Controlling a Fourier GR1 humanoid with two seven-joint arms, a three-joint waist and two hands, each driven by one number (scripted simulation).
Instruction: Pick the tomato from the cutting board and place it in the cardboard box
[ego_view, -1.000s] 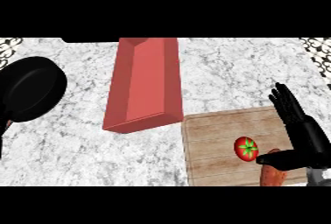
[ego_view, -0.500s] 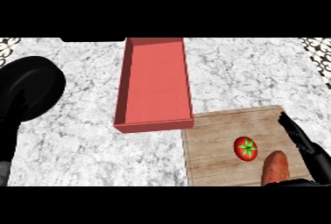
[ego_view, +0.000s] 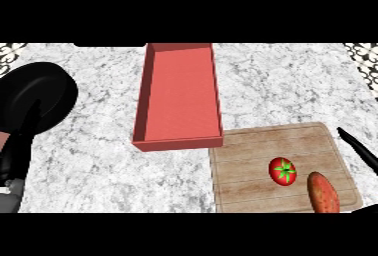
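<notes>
The tomato (ego_view: 283, 170) sits on the wooden cutting board (ego_view: 251, 165), at about 4 o'clock in the view. It is round, a bit taller than wide, with its green star top facing up. No words show on anything. The red box (ego_view: 179, 97) lies at 12 o'clock from the board, long side running up and down. A reddish potato (ego_view: 322, 193) lies just beside the tomato at its 5 o'clock. The right hand (ego_view: 359, 149) shows only straight black fingers at the right edge, holding nothing. A black pan (ego_view: 33, 97) sits on the marble surface (ego_view: 111, 175) at 9 o'clock.

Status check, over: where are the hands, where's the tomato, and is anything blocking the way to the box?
Right hand open at board's right edge, holding nothing. Tomato on cutting board, untouched. Sweet potato beside it. Red box empty.
</notes>
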